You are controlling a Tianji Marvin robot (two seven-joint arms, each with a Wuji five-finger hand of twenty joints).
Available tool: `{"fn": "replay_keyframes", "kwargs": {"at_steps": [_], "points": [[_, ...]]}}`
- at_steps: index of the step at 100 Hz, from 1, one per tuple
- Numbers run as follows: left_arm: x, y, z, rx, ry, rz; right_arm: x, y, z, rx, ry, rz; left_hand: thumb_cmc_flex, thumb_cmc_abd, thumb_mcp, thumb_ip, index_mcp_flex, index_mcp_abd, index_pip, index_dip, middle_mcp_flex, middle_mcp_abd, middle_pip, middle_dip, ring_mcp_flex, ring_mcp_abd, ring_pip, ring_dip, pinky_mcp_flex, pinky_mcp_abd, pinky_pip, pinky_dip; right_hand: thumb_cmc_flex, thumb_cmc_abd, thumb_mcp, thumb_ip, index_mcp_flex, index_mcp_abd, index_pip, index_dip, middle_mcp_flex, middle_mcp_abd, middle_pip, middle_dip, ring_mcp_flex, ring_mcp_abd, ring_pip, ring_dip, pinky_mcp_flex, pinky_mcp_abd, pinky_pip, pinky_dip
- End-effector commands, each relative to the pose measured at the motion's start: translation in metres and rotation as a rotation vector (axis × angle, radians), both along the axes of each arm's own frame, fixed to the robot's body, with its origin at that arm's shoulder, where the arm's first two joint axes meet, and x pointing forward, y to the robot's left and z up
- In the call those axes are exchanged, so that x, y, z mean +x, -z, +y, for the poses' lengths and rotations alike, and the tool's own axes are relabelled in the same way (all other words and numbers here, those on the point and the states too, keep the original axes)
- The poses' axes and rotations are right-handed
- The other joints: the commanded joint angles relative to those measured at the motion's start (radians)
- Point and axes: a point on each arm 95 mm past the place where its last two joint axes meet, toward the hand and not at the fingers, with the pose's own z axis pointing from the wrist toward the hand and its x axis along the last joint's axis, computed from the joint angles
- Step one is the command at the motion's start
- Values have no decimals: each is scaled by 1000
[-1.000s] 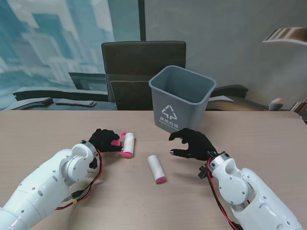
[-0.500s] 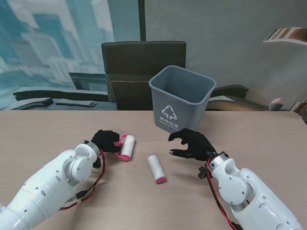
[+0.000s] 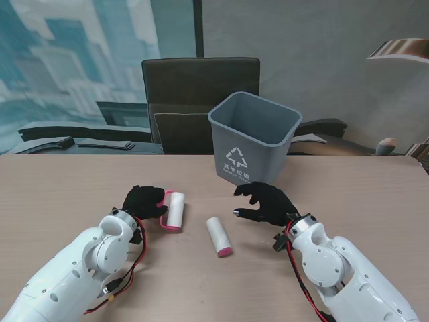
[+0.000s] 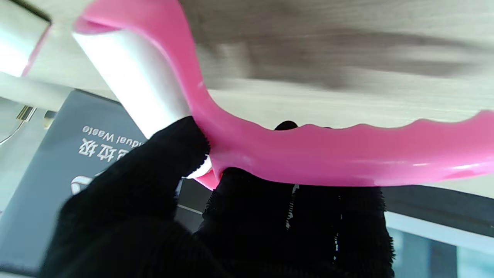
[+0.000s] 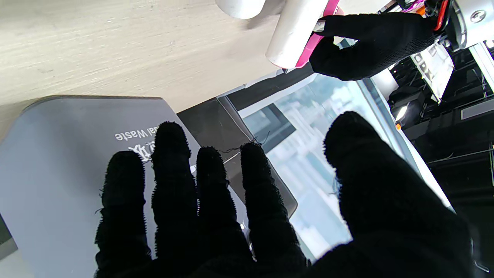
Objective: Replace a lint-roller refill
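Between the left hand (image 3: 143, 199) fingers (image 4: 154, 170), clamped, the lint roller (image 3: 173, 211); right hand (image 3: 265, 201) spread, empty

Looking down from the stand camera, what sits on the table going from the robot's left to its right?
Left hand → pink lint roller it holds → spare refill roll → right hand.

left hand (image 3: 143, 200) | lint roller (image 3: 174, 210) shifted nearer, apparently lifted | right hand (image 3: 265, 202) edged forward
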Motion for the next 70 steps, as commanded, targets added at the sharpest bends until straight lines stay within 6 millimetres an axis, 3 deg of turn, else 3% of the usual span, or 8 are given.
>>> {"fn": "replay_keyframes", "kwargs": {"at_steps": [1, 45, 70], "points": [[-8, -2, -7, -27, 19, -8, -2, 1, 9, 19, -16, 13, 257, 50, 182, 89, -16, -221, 107, 49, 42, -50, 31, 45, 68, 36, 119, 33, 0, -15, 46, -9, 3, 41, -23, 44, -5, 23, -24, -15, 0, 13, 2, 1, 29, -38, 14, 13, 4, 6, 22, 10], [-52, -51, -38, -272, 96, -211, -7, 7, 49, 208, -93, 133, 261, 56, 167, 85, -22, -219, 100, 33, 36, -52, 15, 47, 59, 35, 112, 27, -4, -19, 47, -13, -87, 123, -124, 31, -107, 91, -99, -50, -92, 46, -6, -4, -42, -31, -25, -6, -28, 5, -11, -7], [-63, -58, -49, -301, 126, -273, -12, 9, 67, 280, -123, 179, 265, 54, 165, 83, -21, -214, 100, 26, 36, -48, 13, 45, 59, 38, 114, 24, -6, -15, 49, -13, -138, 171, -152, 22, -137, 121, -130, -64, -113, 65, -11, -14, -60, -15, -45, -19, -39, 12, -27, -12]]}}
